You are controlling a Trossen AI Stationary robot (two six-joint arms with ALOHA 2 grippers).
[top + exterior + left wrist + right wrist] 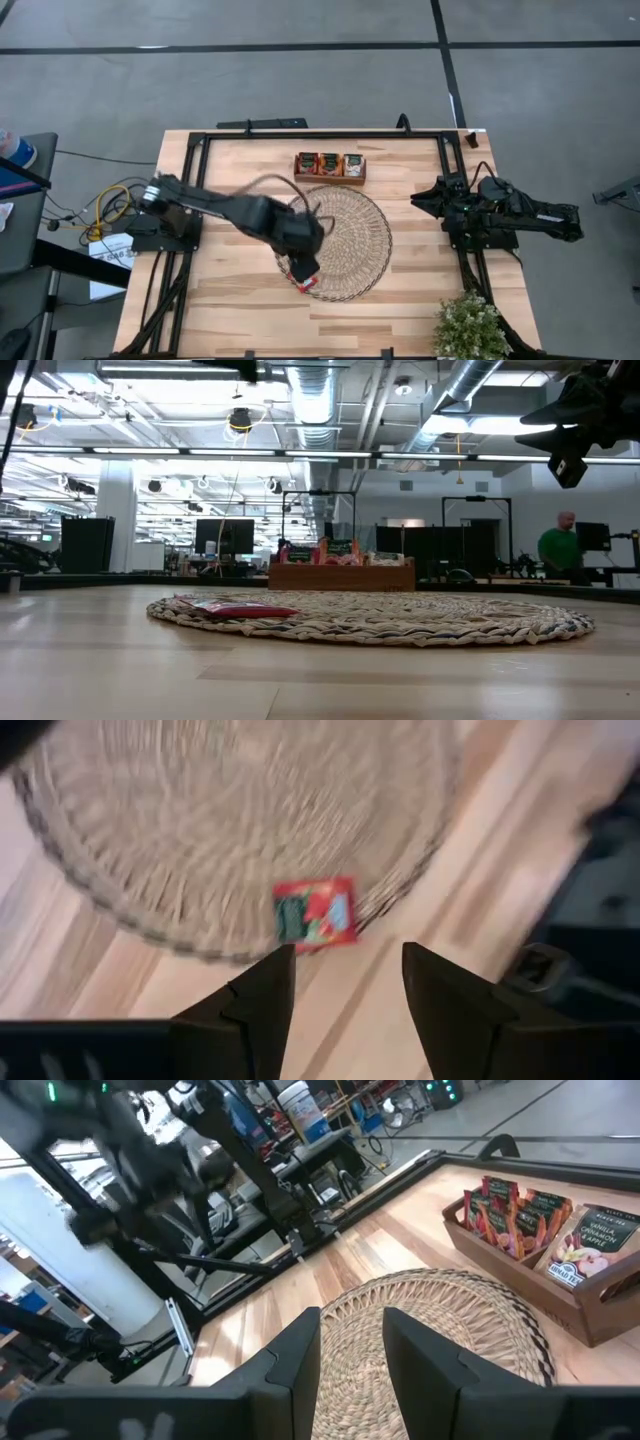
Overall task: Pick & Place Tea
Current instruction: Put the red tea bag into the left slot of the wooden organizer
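On the wooden counter [240,300], which carries everything, a round woven mat [350,235] is laid near the middle, and a brown wooden tray [329,178] is set just beyond it toward the far edge. Three upright groups of tea sachets [329,164] are seen in the tray's compartments, so most of the sorting is judged to be done already; how many sachets each compartment holds cannot be told.

One red sachet [307,284] is left lying flat at the mat's near rim, partly over the weave and close to the bare wood. No other loose sachet is seen on the mat in any view, so this one is judged to be the last piece to be moved.

Above that sachet the left end effector [345,985] is held, its fingers spread and nothing pinched between them; in the left wrist view the sachet [315,912] is seen just ahead of the fingertips, not yet touched. A descent, a pinch and a carry to the tray are judged to remain.

At the counter's right edge the right arm is parked, folded back, well apart from the mat. Its right end effector [350,1342] is seen with fingers parted by a narrow gap and nothing gripped.

A small potted plant [470,325] is stood at the near right corner, clear of the work.
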